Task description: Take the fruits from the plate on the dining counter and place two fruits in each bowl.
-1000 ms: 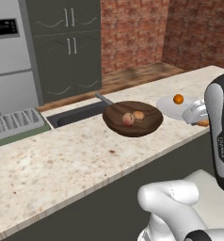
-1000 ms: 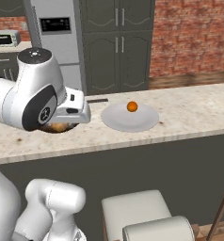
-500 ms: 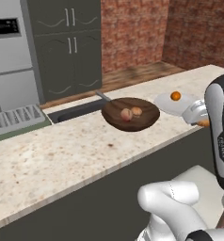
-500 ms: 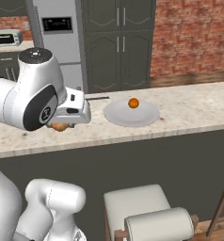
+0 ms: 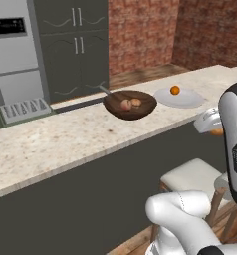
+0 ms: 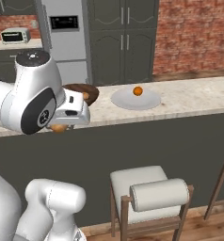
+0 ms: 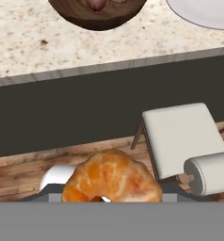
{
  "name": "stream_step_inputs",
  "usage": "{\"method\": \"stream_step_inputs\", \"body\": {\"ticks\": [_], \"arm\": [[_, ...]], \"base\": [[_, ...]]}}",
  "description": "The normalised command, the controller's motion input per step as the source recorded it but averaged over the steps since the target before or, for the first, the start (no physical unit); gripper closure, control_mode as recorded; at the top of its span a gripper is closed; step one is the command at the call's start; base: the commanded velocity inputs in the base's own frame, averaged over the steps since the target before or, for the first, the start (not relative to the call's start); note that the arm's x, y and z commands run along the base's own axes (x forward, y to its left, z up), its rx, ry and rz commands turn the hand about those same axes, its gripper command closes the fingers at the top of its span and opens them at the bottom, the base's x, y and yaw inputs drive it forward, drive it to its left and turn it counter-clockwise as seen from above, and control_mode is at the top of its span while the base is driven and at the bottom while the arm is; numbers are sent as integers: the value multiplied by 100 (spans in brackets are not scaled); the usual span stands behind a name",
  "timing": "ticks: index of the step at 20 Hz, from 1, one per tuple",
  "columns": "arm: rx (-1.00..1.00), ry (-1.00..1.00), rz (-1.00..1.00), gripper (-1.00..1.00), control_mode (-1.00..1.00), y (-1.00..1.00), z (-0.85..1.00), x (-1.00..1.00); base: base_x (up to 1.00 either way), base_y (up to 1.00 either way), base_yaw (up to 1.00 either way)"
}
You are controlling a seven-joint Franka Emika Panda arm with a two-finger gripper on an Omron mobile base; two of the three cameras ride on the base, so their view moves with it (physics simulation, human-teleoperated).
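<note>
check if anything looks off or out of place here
One thing: the gripper holds an orange fruit out past the beige speckled counter's edge, over the wooden floor and a white stool, not above the dark wooden bowl or pale round plate.

2 fruits [image 5: 130,103] in brown bowl [image 5: 130,104]

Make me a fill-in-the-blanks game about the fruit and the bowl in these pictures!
1. The dark brown wooden bowl has ____ fruits inside it.
2. The pale plate has one small ____ fruit left on it.
3. The gripper is holding an orange fruit over the ____, off the edge of the dining counter.
4. Under the counter stands a stool with a ____ cushion.

Missing words: two; orange; floor; white
</note>
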Motion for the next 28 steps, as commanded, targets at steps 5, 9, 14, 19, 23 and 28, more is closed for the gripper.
{"method": "stream_step_inputs", "body": {"ticks": [5,9,14,19,23,28], "arm": [[0,0,0,100,100,0,0,0],[0,0,0,100,100,0,0,0],[0,0,0,100,100,0,0,0],[0,0,0,100,100,0,0,0],[0,0,0,100,100,0,0,0],[0,0,0,100,100,0,0,0]], "base": [[-51,-100,-13],[-45,-97,-11],[-100,-7,11],[-88,-32,9],[-22,-100,-21],[7,-100,-39]]}}
